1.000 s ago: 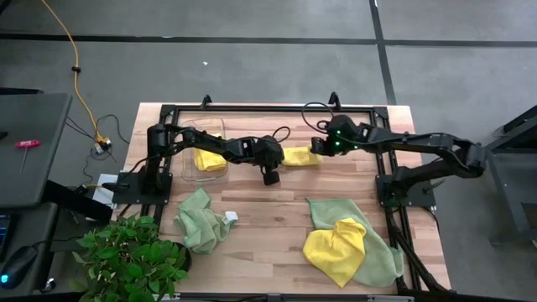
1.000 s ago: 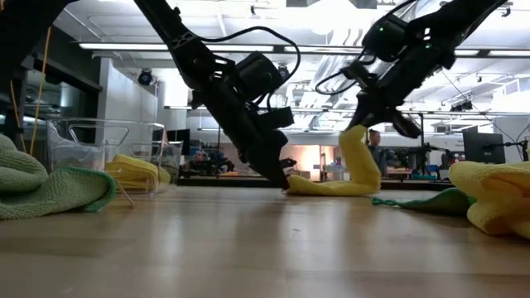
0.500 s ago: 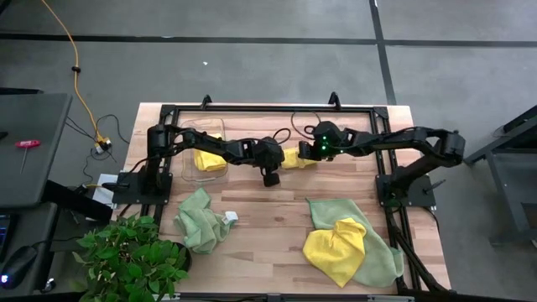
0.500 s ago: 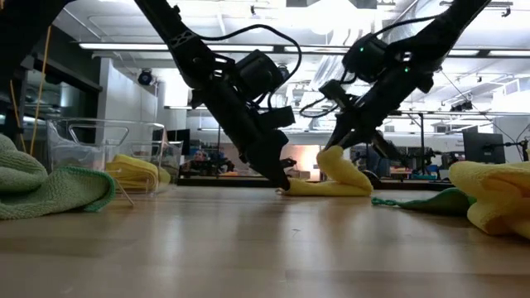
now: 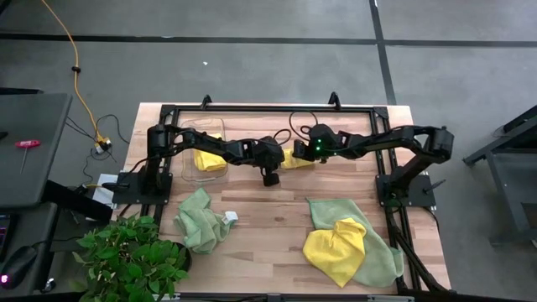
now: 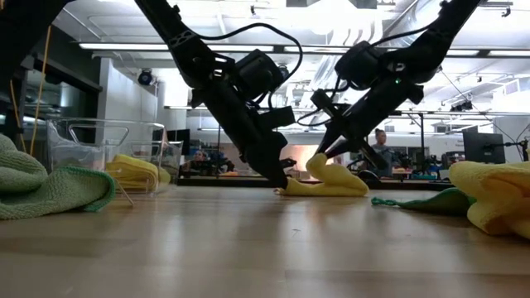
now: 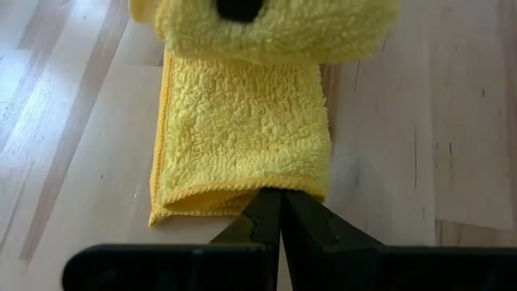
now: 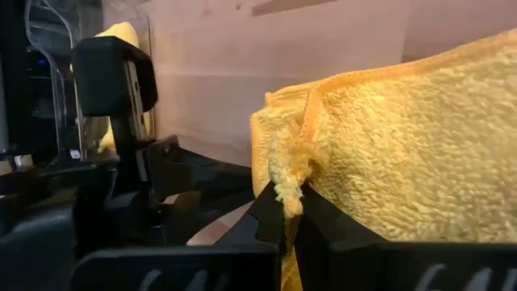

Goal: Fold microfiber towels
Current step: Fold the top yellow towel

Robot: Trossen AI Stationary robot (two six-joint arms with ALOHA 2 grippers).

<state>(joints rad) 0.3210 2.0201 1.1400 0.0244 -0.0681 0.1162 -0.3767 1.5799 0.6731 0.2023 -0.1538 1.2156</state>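
On the wooden worktop we see a half-folded yellow microfiber towel. The left gripper, jaws pressed together, pins its near edge; the right gripper pinches its lifted end.

Three bright yellow microfiber towels and two pale green microfiber towels are visible, plus one clear plastic bin, one leafy potted plant, two dark arms.
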